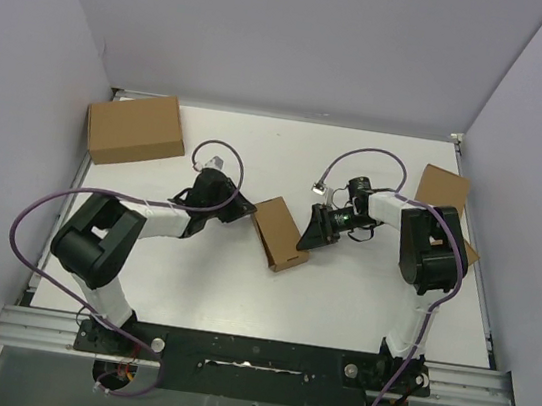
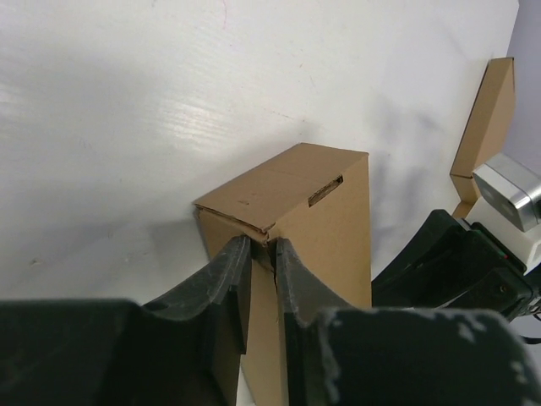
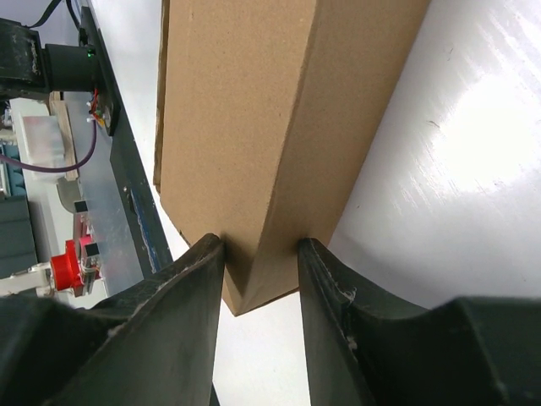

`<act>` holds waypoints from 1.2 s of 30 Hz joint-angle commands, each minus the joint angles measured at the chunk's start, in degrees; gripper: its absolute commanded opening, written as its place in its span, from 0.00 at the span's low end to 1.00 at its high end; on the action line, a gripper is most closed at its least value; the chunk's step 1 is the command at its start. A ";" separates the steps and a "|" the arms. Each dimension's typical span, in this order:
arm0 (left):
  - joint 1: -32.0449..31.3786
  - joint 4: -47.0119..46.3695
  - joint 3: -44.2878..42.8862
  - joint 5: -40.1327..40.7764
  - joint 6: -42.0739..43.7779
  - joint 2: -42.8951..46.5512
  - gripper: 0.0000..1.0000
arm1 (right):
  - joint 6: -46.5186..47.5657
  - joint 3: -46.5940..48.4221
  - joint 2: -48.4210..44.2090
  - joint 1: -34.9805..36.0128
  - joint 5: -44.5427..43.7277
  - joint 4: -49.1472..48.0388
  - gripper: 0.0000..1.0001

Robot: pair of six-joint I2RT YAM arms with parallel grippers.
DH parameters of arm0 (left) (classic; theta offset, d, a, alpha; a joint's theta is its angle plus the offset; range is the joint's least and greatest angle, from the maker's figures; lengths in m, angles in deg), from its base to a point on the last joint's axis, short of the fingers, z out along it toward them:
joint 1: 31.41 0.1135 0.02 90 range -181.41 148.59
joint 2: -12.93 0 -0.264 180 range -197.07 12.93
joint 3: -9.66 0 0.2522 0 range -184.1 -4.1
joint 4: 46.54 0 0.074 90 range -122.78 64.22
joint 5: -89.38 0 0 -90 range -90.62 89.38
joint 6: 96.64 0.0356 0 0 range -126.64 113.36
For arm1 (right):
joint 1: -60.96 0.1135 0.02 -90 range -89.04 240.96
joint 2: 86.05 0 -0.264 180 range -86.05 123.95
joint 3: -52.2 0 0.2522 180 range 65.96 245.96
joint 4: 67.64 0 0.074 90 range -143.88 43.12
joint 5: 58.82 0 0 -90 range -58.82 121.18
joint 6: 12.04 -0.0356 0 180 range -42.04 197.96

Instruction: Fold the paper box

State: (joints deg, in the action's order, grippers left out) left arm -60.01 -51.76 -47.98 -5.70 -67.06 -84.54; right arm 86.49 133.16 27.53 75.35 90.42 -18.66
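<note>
**boxfan:** so where's the paper box [image 1: 282,233] at? Looks folded up into a small oblong shape to me.

**yam_watcher:** yep, it sits about mid-table [image 1: 338,303], a bit nearer the front edge than the back, lying at an angle between the two arms. The left gripper [image 2: 264,245] is at its left end. Its jaws are almost together, not yet gripping, at the box's upper corner, right next to a little slot.

**boxfan:** and the other side?

**yam_watcher:** the right gripper [image 3: 260,249] is clamped across a narrow corner of the box, one jaw pressed on each face. So only the right arm has hold of it, though there's one at each end.

**boxfan:** other stuff on there?

**yam_watcher:** a bigger closed carton [image 1: 135,128] in the far left corner, well apart, and another brown box [image 1: 443,189] by the right edge, partly behind the right arm.
</note>
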 commanded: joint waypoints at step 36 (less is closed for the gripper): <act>-25.84 -3.19 14.55 18.60 -19.62 14.96 0.69 | 3.51 -0.05 2.09 1.34 -8.95 -0.81 0.36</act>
State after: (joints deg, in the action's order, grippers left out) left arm -84.71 -51.39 -31.63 7.00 -82.52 -67.01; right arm 86.69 133.38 27.58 75.68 90.33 -18.29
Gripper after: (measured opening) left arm 0.710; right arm 0.363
